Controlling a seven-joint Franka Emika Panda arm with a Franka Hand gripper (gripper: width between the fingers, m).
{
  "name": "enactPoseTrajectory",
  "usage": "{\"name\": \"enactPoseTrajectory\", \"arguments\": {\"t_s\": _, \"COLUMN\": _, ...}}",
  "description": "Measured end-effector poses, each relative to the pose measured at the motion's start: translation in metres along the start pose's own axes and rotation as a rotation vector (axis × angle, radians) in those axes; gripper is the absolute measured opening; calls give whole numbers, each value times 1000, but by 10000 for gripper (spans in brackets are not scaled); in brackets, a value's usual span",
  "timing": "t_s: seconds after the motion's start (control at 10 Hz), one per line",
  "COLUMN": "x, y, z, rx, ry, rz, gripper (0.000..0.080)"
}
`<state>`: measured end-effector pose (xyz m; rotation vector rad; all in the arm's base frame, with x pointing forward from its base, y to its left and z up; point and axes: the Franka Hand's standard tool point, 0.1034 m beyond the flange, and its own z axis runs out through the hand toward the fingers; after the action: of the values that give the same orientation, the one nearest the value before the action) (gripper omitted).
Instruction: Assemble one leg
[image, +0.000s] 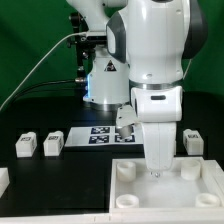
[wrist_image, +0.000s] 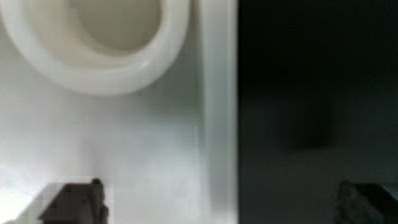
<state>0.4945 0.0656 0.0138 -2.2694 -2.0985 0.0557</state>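
Note:
Several small white legs with black-and-white tags lie on the black table: two at the exterior view's left (image: 24, 146) (image: 52, 144), one by the marker board (image: 124, 120) and one at the right (image: 193, 141). The large white panel (image: 175, 192) with round corner holes lies at the front. My gripper (image: 155, 172) is low over the panel's back part. In the wrist view the gripper (wrist_image: 221, 200) is open and empty, its dark fingertips (wrist_image: 71, 203) far apart. They straddle the panel's edge (wrist_image: 210, 120), next to a round hole rim (wrist_image: 111, 60).
The marker board (image: 98, 133) lies flat behind the panel. The robot's base (image: 105, 80) stands at the back with a cable running off to the left. A white part's corner (image: 3, 180) shows at the left edge. A green wall closes the back.

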Motion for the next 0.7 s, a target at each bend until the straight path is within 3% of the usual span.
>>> {"name": "enactPoseTrajectory", "arguments": {"t_s": 0.3, "x": -1, "y": 0, "z": -6, "rx": -7, "ry": -1, "rz": 41, "gripper": 649}}
{"name": "enactPoseTrajectory", "arguments": {"t_s": 0.5, "x": 1, "y": -3, "z": -23, "rx": 17, "ry": -17, "rz": 102, "gripper": 649}}
{"name": "enactPoseTrajectory", "arguments": {"t_s": 0.7, "x": 30, "y": -11, "z": -35, "rx": 10, "ry": -7, "rz": 355, "gripper": 649}}
